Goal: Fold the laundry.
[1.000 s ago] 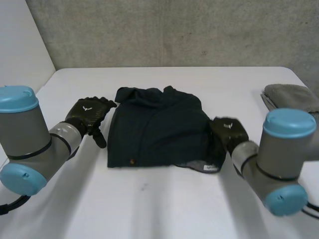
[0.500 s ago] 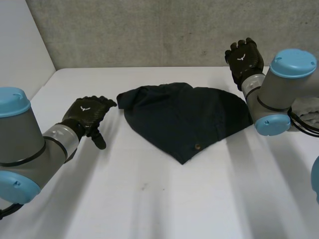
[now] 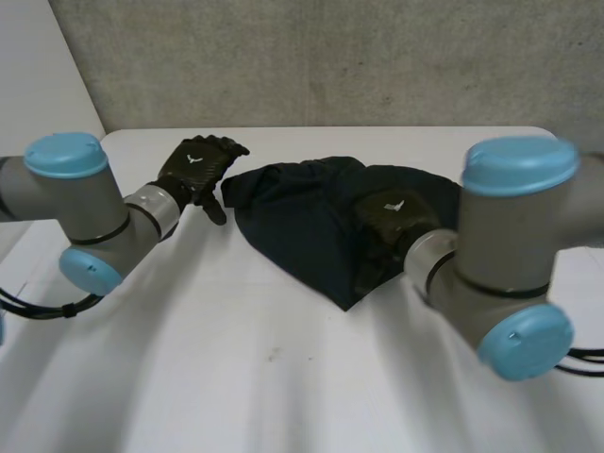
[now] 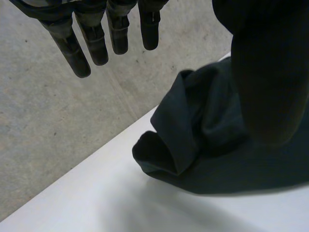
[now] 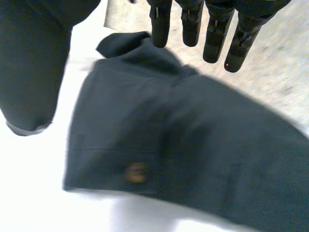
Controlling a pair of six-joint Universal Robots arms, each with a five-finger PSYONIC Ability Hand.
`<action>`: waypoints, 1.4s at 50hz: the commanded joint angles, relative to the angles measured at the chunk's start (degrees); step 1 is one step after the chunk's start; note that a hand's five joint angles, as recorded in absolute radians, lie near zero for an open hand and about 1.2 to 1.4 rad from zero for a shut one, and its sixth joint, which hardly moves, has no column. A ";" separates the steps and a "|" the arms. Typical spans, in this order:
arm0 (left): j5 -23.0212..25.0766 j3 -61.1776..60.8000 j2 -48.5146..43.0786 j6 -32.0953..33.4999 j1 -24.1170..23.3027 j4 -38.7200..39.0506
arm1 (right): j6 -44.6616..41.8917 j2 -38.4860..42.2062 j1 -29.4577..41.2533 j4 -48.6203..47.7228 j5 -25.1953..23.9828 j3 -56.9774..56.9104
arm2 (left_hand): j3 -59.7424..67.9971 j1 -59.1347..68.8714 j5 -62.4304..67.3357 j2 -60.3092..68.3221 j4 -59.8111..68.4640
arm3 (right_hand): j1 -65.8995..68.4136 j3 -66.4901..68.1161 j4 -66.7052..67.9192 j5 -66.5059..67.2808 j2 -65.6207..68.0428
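Head view: crumpled dark blue-green cloth garment [image 3: 302, 222] lies bunched on white desk [image 3: 283, 377], far half. Left hand [image 3: 193, 168] just beside its left corner, fingers straight, nothing held. Right hand [image 3: 392, 217] over garment's right part, fingers straight too, no grip. Small brass button [image 5: 135, 172] sits nr garment edge.

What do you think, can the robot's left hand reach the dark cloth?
Probably yes. The left hand is open beside the edge of the dark cloth, nothing between them. The right hand is over the cloth's other side, out of the way.
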 commanded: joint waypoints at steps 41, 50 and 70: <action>-3.95 10.34 -3.38 6.12 -2.97 7.57 | -13.56 8.10 1.18 -7.22 4.38 -14.27 | 66.42 66.59 66.65 66.75 66.87 | 68.45 67.75 66.64 66.07 67.52; -5.36 -6.03 20.98 5.77 -3.41 6.46 | -19.19 -5.88 -1.99 5.34 -3.09 -16.46 | 66.42 66.59 66.65 66.75 66.87 | 68.45 67.75 66.64 66.07 67.52; -11.95 -18.87 24.62 2.25 -6.83 -20.10 | -36.42 11.94 -10.61 31.37 -8.73 -28.51 | 66.42 66.59 66.65 66.75 66.87 | 68.45 67.75 66.64 66.07 67.52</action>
